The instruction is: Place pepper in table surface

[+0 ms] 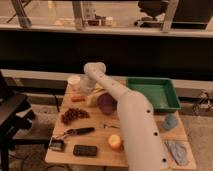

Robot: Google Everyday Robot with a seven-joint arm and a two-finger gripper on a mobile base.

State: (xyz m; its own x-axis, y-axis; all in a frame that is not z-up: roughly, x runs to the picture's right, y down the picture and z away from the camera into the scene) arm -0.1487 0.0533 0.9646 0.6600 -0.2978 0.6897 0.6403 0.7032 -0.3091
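Note:
The pepper is a small slim orange-red piece lying on the light-brown table surface, near its far left edge. My white arm reaches up over the table and bends down at the far left. My gripper is at the end of it, just right of and slightly above the pepper, close to it. I cannot tell whether it touches the pepper.
A white cup stands behind the pepper. Yellow pieces and a purple bowl lie to its right, with a green tray beyond. Dark grapes, a black tool, a black box, a round orange fruit and cloths lie nearer.

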